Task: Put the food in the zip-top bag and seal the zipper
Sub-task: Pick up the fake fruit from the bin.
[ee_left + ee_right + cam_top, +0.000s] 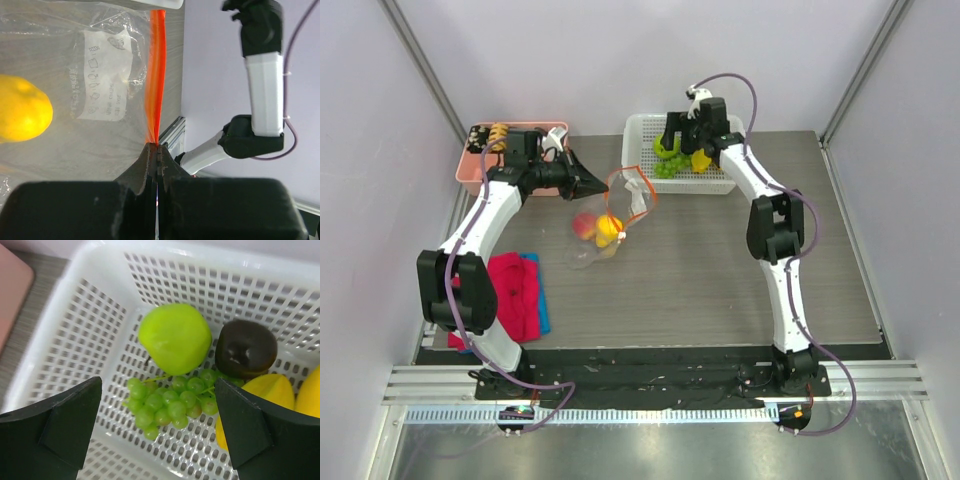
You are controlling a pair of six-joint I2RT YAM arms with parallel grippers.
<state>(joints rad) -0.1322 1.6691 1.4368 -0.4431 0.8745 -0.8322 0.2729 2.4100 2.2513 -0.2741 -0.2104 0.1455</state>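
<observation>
**Containers and contents**
- White mesh basket (633,150), far centre of the table (720,270). It holds a green apple (175,337), a dark plum (246,349), a bunch of green grapes (167,405) touching the apple's near side, and yellow lemons (267,390) against the plum.
- Zip-top bag (582,258), clear and crinkled, lying left of the basket. Inside are a red apple (584,225) and one lemon (608,228), side by side. The mouth stands raised, and the zipper (156,75) shows as an orange-red strip. A white printed label (107,80) sits on the bag wall.
- Pink tray (470,170), far left corner, with small brown and black pieces (498,135) (too small to identify).

**Surroundings**
- A red-pink cloth (515,290) lies over a blue one (542,300), near left, well apart from the bag.

**Grippers**
- Left gripper (158,150): jaws pressed together, pinching the left rim of the bag's open mouth. The bag hangs from that hold towards the table.
- Right gripper (157,390): jaws spread wide and holding nothing, directly above the basket. The grapes lie between its fingers (65,425) in the wrist view, with the apple and plum just beyond.
</observation>
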